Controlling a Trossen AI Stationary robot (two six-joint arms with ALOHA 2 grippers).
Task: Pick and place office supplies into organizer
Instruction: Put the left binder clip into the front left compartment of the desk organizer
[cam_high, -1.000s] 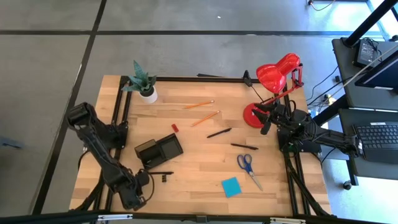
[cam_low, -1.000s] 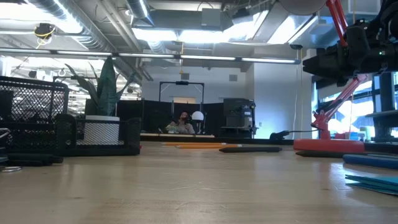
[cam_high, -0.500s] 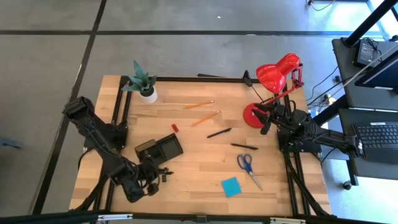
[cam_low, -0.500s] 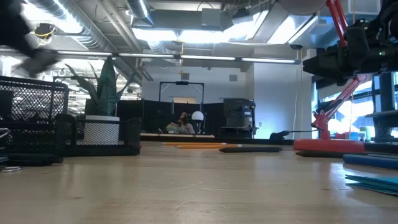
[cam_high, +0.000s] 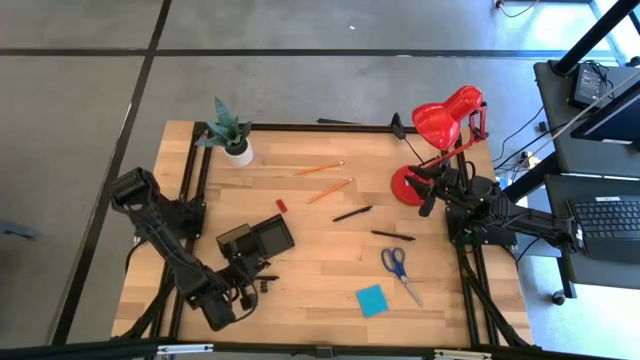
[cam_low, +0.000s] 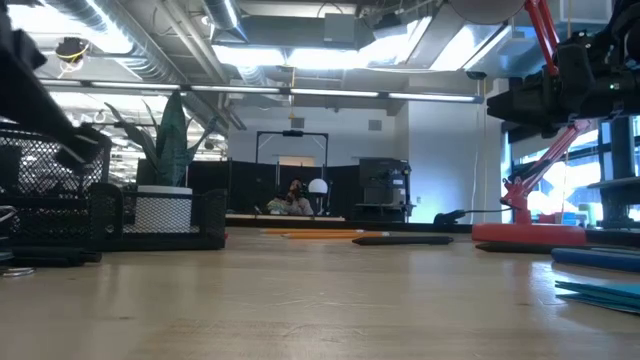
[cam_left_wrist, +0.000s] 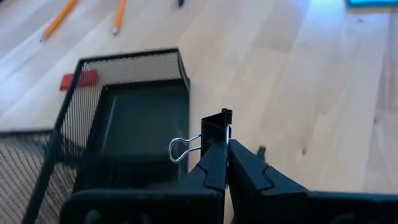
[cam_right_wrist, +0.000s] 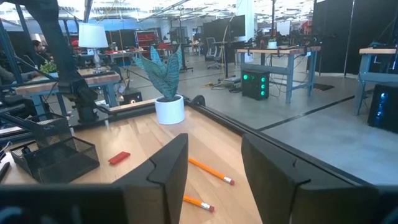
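One small black binder clip (cam_left_wrist: 214, 129) sits pinched in the left end effector (cam_left_wrist: 226, 163), lifted off the worktop (cam_high: 330, 255) a second ago and now carried beside the organizer (cam_high: 256, 241), just short of its mesh tray; release comes next. The right end effector (cam_right_wrist: 211, 171) waits half-spread by the red lamp (cam_high: 440, 125). Pencils (cam_high: 328, 190), pens (cam_high: 352, 213), scissors (cam_high: 399, 267) and sticky pad (cam_high: 371, 299) remain loose.
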